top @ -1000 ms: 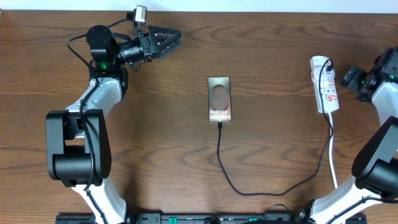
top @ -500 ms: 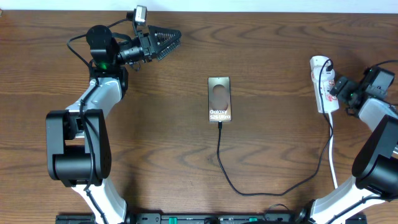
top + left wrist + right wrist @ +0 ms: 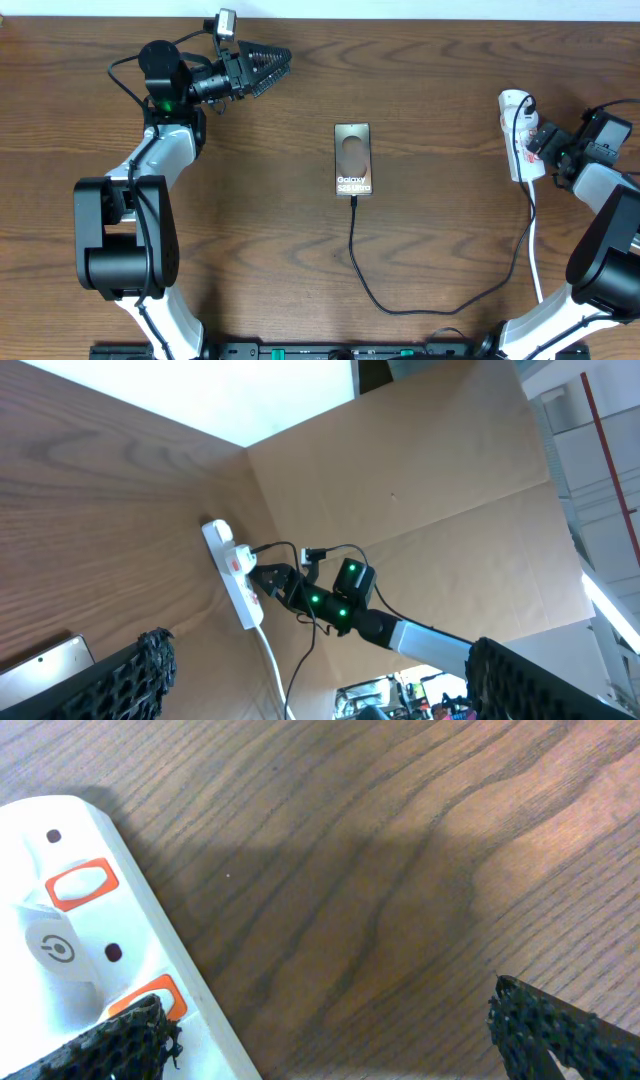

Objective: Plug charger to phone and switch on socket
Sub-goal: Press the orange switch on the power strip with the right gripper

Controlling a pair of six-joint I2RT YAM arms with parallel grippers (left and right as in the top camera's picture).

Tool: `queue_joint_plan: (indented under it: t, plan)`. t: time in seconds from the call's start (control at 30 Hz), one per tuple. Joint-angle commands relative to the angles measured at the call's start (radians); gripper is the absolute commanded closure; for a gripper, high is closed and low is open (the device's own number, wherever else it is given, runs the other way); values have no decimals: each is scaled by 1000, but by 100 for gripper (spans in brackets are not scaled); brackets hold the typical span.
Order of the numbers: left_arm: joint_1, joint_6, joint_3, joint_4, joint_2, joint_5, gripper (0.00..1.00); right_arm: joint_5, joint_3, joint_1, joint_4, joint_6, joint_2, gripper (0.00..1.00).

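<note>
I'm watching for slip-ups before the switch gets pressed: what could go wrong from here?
1. The open right claw sits at the socket's edge, one finger overlapping it; a sideways push might slide the socket instead of pressing an orange switch.
2. If it slides, the charger could tug loose from the phone.

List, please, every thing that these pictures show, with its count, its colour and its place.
table: one, brown wood, under everything.
phone: one, dark grey-brown, table centre, face up.
charger: one, black cable, runs from the phone's near end round to the socket.
socket: one, white strip with red markings, right side.
white cord: one, white, from the socket toward the near edge.
left arm: one, white and black, far left; jaws open, empty.
right arm: one, white and black, right; jaws open at the socket.
</note>
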Motion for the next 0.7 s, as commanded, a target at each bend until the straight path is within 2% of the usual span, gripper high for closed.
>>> queue_joint_plan:
  t: [0.0,0.47,0.67]
  plan:
    - [2,7,11,9,-19,3,7,-7,17,-5,-3,-15,-6,1]
    - [2,7,11,9,-19,3,7,-1,296,-21,-348,-62,31,1]
    - [2,7,11,9,-19,3,7,-7,304,-21,-368,-71,121,1]
